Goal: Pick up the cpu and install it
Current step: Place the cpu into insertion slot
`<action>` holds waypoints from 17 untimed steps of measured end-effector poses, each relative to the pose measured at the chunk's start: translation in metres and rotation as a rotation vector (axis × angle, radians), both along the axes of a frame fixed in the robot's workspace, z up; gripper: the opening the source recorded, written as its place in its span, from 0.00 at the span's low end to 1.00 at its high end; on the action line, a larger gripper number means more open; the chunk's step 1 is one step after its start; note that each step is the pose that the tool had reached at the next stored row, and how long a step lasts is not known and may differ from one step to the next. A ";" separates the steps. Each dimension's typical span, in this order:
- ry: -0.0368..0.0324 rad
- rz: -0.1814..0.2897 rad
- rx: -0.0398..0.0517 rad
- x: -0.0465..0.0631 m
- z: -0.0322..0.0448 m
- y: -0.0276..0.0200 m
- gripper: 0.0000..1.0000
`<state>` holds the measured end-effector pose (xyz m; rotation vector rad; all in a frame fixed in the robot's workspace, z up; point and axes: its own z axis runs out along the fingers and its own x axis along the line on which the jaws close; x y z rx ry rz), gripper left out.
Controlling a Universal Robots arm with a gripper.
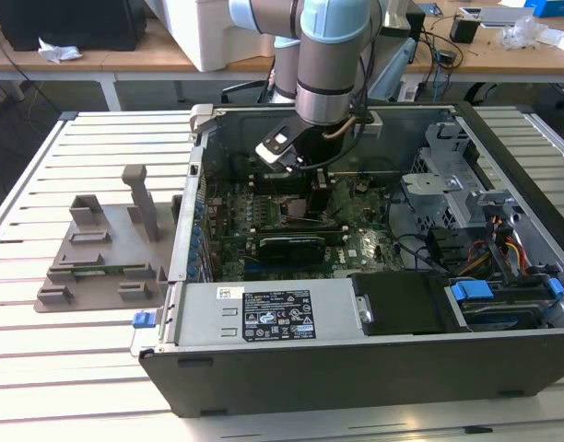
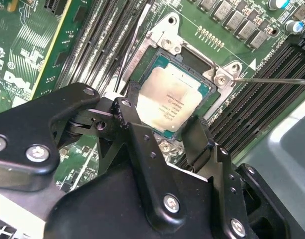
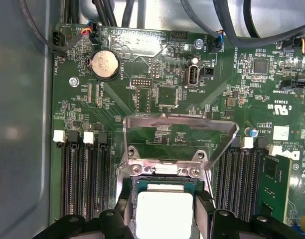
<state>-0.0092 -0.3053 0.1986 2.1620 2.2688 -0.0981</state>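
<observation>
Claw (image 2: 160, 119) straddles the cpu (image 2: 170, 97) lying in the socket (image 2: 166, 42).

The cpu (image 2: 172, 102) has a dull, brushed silvery metal top. The end effector (image 2: 159, 122) is matt black with shiny metal screws. The socket frame (image 3: 165, 155) is bright, reflective metal, and the motherboard (image 3: 117, 99) is glossy green. The tray (image 1: 98, 276) looks like matt grey plastic. The counter (image 1: 79, 368) has smooth pale slats.
</observation>
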 end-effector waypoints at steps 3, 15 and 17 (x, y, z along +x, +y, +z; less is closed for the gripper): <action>0.0000 0.001 -0.0001 0.000 0.0000 0.0010 0.62; -0.0056 0.001 -0.0006 -0.004 0.0148 0.0003 0.36; -0.0086 0.001 -0.0005 -0.010 0.0148 -0.0013 0.11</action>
